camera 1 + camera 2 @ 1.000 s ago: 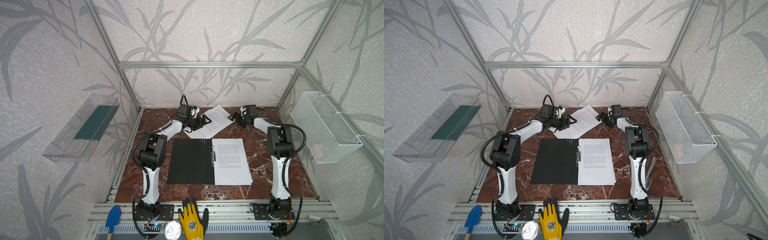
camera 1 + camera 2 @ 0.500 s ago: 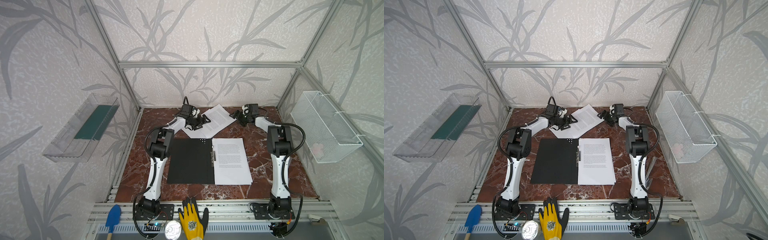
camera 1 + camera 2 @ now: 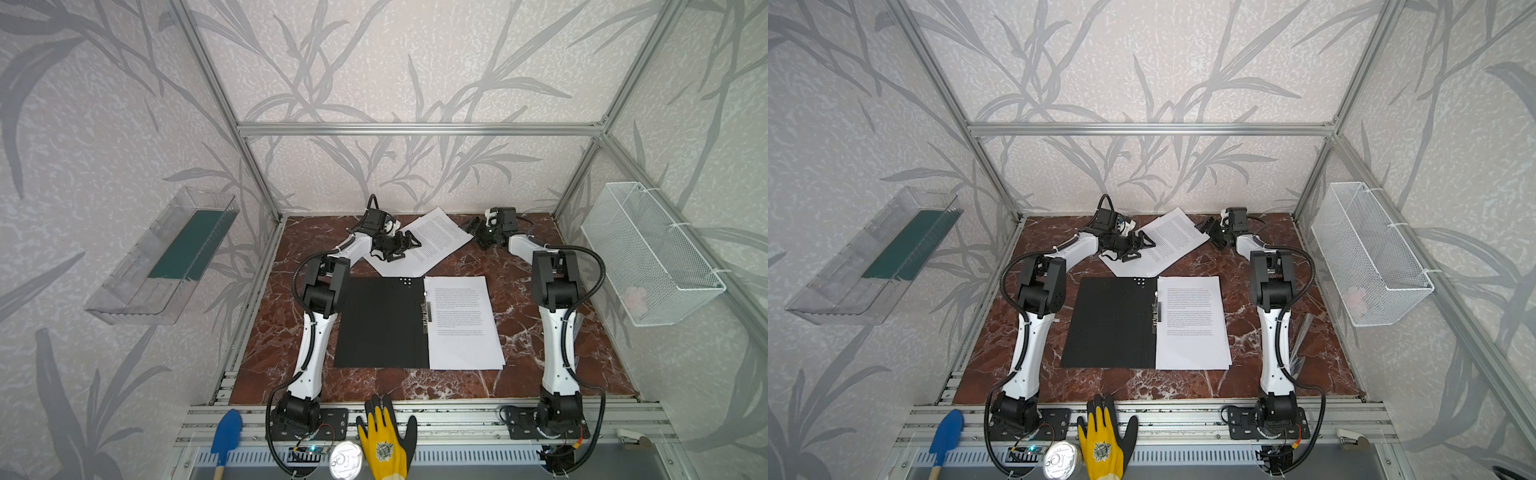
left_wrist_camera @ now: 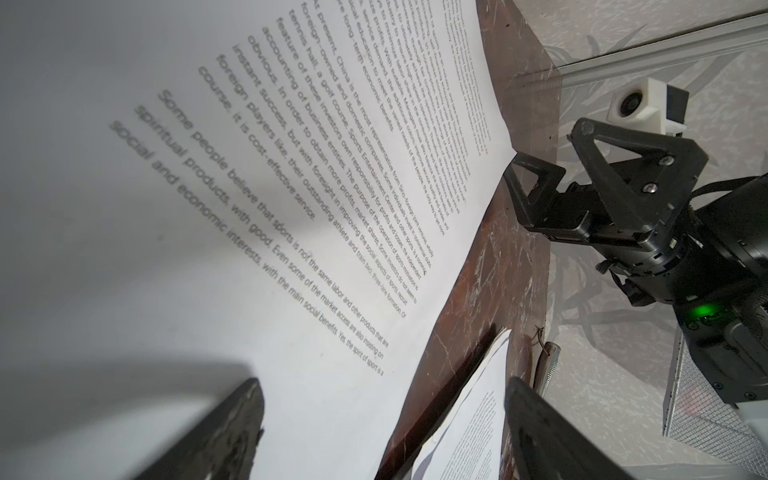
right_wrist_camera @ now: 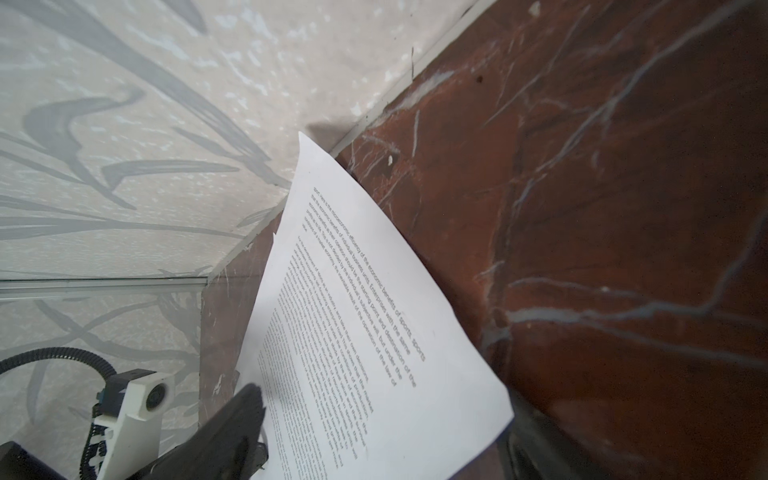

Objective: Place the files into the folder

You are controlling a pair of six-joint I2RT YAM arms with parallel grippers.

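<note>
The black folder [image 3: 380, 322] [image 3: 1113, 324] lies open mid-table, with printed files [image 3: 463, 322] [image 3: 1192, 324] stacked on its right half beside the metal clip [image 3: 427, 311]. More files [image 3: 430, 239] [image 3: 1169, 241] [image 4: 208, 208] [image 5: 374, 332] lie askew at the back. My left gripper [image 3: 409, 245] [image 3: 1144, 245] [image 4: 382, 386] is open low over these back sheets' left part. My right gripper [image 3: 471, 230] [image 3: 1208, 228] [image 5: 382, 407] is open, and its fingers [image 4: 536, 178] straddle the sheets' right corner, which curls up off the table.
A white wire basket [image 3: 648, 253] hangs on the right wall. A clear tray holding a dark green panel [image 3: 183, 245] hangs on the left wall. On the front rail lie a yellow glove [image 3: 384, 440], a blue scoop [image 3: 226, 432] and a tin can [image 3: 345, 459].
The left arm's elbow swung inward and its gripper slid a little further over the back sheets. The right gripper's jaws have narrowed slightly around the sheet corner.
</note>
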